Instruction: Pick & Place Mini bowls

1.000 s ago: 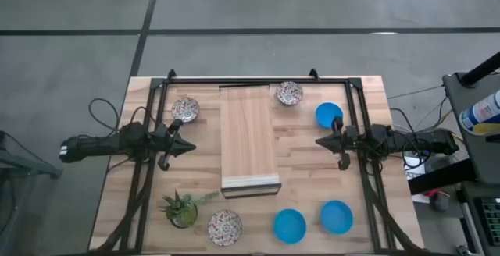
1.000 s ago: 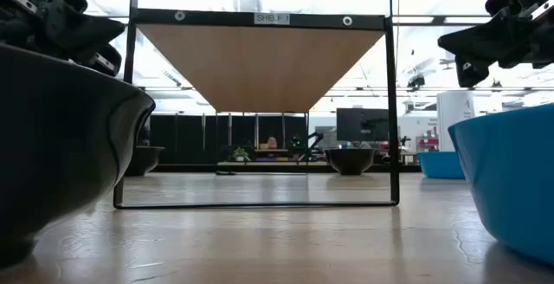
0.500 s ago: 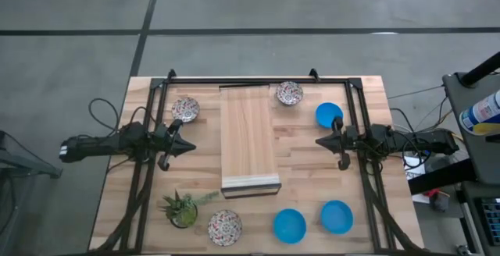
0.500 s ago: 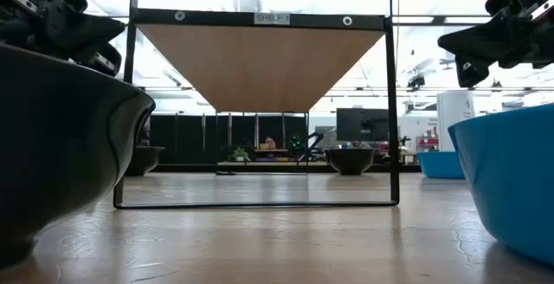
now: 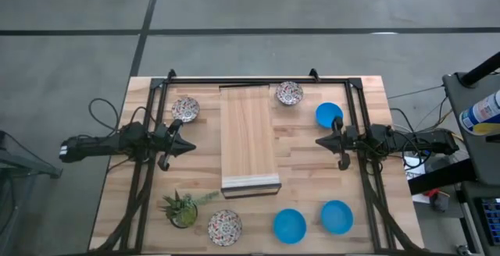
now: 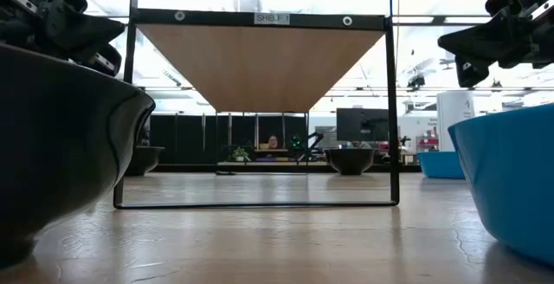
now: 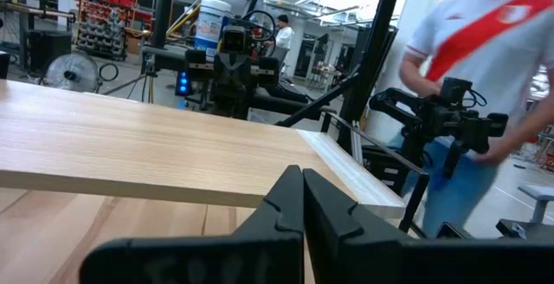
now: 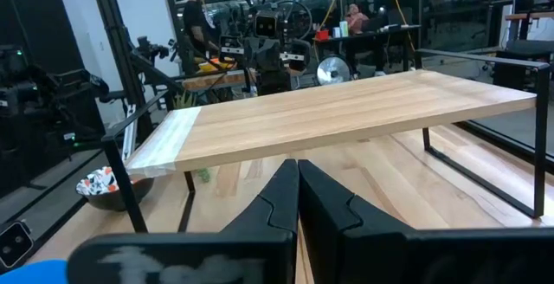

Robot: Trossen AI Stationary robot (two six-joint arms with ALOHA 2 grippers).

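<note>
Six mini bowls rest on the table. Patterned bowls sit at the far left, far centre and near edge. Blue bowls sit at the far right and, two together, near the right front. My left gripper hovers shut left of the wooden shelf, pointing right. My right gripper hovers shut right of the shelf, pointing left, just near-side of the far blue bowl. Each wrist view shows its shut fingertips facing the shelf.
A raised wooden shelf on a black frame stands mid-table. A small green potted plant sits at the near left. Black frame rails run along both sides. A person in a white-and-red shirt stands beyond the table.
</note>
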